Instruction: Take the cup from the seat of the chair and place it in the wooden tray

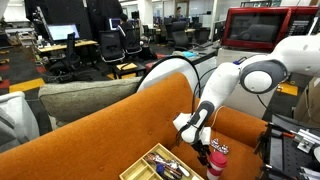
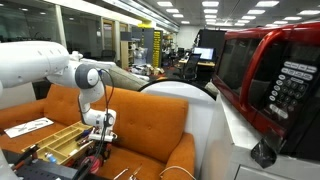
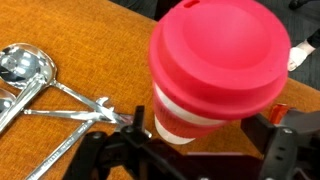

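The pink cup, with its wide pink lid and a white band round the body, stands upright on the orange seat of the chair. In an exterior view the cup stands just right of the wooden tray, which lies on the seat with small dark objects in it. My gripper hangs over the cup, open, with a finger on each side of the body and orange fabric showing in the gap on the left. The exterior views show the gripper pointing down beside the tray.
Several metal spoons lie on the orange surface left of the cup. A red microwave stands on a white counter close by. A grey-beige armchair and black office chairs stand behind the orange chair's back.
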Available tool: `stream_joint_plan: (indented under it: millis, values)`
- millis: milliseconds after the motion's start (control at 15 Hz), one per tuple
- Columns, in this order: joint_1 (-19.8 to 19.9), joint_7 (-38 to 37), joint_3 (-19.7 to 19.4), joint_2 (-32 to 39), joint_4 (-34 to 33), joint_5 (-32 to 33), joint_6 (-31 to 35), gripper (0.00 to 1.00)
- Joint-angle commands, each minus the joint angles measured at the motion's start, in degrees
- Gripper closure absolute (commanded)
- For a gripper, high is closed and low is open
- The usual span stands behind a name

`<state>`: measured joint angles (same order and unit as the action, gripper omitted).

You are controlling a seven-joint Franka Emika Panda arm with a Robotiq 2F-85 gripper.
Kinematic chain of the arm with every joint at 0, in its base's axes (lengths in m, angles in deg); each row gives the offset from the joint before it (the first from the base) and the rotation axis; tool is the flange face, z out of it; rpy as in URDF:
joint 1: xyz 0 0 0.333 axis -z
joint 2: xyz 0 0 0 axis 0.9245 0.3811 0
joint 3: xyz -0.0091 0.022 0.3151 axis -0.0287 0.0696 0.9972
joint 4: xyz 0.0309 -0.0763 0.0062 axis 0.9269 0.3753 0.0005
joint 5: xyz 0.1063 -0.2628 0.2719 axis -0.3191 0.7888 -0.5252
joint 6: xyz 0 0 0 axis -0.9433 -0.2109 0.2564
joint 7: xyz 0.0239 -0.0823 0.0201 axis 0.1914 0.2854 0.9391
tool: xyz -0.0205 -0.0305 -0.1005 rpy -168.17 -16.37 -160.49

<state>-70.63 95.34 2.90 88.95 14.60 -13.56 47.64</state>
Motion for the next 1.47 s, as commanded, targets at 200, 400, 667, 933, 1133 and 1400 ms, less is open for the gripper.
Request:
stream_joint_plan:
  millis: [200, 400, 667, 933, 1133, 1400]
  values:
    - [2.7, 0.8, 1.2, 0.1, 1.4, -1.1, -0.6, 0.0]
    - [3.1, 0.9, 1.5, 0.1, 1.2, -1.4, -0.6, 0.0]
    - [3.3, 0.8, 1.6, 0.1, 1.7, -1.7, -0.5, 0.0]
    - [4.2, 0.7, 2.1, 0.1, 2.9, -3.3, -0.8, 0.27]
    - [5.0, 0.4, 2.1, 0.2, 3.6, -4.6, -0.7, 0.33]
    - [6.0, 0.7, 1.9, 0.1, 3.1, -5.5, -0.4, 0.33]
